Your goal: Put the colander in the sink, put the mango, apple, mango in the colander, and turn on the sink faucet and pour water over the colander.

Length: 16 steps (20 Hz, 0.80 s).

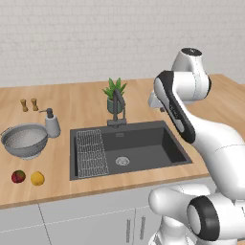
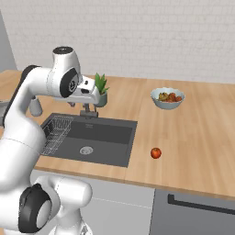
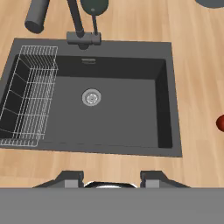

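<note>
Hovering above the sink [image 3: 100, 118] with fingers spread and empty, the gripper [image 3: 109, 180] is well away from the colander [image 1: 25, 139], left of the sink by the soap pump [image 1: 51, 124], which a careless reach could topple.

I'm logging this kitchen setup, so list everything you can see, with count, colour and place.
sink: 1, dark grey, set in the counter, holds nothing but its rack
wire rack: 1, pale, left side of the basin
faucet: 1, dark grey, behind the sink
potted plant: 1, green, behind the faucet
soap pump: 1, grey, left of the sink
colander: 1, grey, counter far left
fruits: 2, red and yellow, in front of the colander
shakers: 2, brown, back left
fruit bowl: 1, pale, right counter
red fruit: 1, right of the sink
tool: 1, dark tips, above the sink's front edge
</note>
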### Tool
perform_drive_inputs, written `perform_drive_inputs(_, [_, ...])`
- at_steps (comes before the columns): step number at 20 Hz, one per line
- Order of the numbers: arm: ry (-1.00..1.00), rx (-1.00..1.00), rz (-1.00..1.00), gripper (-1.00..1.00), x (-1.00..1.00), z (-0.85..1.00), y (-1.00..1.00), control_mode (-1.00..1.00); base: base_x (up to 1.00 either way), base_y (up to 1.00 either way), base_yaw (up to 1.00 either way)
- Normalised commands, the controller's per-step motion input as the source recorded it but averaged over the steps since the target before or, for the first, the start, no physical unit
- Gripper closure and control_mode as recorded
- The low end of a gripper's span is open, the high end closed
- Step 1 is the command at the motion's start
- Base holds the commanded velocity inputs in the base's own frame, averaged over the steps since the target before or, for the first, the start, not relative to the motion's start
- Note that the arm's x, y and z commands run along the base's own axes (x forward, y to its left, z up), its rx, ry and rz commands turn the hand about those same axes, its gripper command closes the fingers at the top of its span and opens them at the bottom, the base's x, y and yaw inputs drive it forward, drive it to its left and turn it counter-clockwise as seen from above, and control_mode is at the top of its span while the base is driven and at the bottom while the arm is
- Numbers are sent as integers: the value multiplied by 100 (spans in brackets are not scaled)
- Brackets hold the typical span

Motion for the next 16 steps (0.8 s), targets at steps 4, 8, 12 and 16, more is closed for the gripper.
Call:
perform_drive_inputs(4, [0,0,0,-100,-6,-2,23,-100,0,0,0])
perform_drive_inputs(8, [0,-3,0,-100,-26,0,57,-100,0,0,0])
perform_drive_inputs(12, [0,-1,0,-100,-25,0,77,-100,0,0,0])
perform_drive_inputs(16, [0,0,0,-100,-17,0,88,-100,0,0,0])
